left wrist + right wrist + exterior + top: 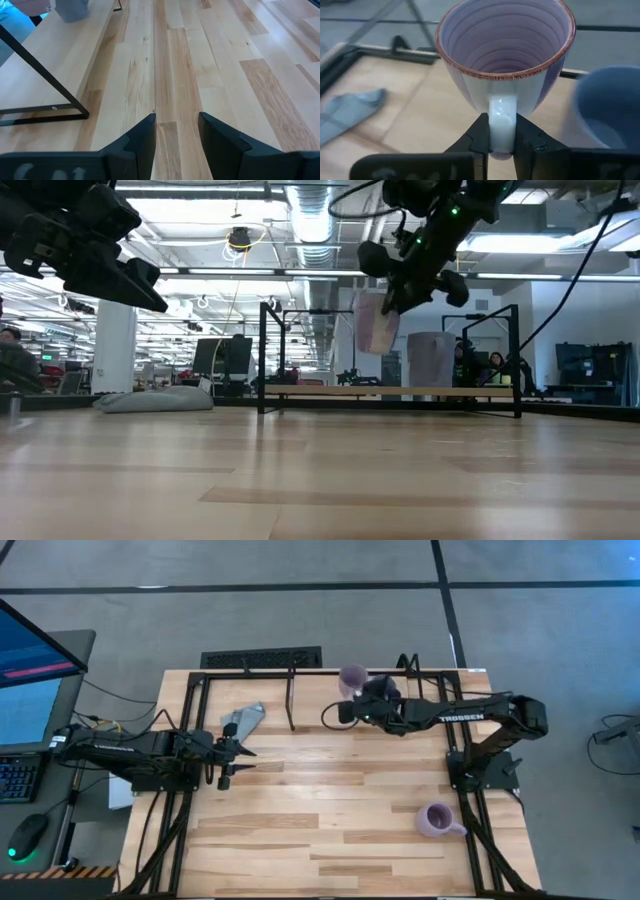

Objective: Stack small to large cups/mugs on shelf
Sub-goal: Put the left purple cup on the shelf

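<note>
My right gripper [362, 692] is shut on a purple mug with a white patch [352, 678] and holds it in the air over the shelf [300, 391] at the table's far edge. The mug also shows in the low view [375, 323]. A blue-grey mug [432, 360] stands on the shelf board beside it and shows in the right wrist view [610, 110]. A pale lilac mug [435, 820] stands on its base at the table's near right. My left gripper [228, 755] is open and empty above the table's left side. My right gripper [501, 135] pinches the mug's white handle [501, 117] between its two fingers. The fingers come from the table's right side, slanting down. The mug is lifted clear, mouth up and a little tilted, with its body beyond the fingertips.
A grey folded wedge-shaped object [245, 720] lies on the table near the shelf's left end and on the far side of my left gripper. The shelf's thin black legs [292, 700] stand at the far middle. Black frame tubes [470, 810] run along the table's left and right sides.
</note>
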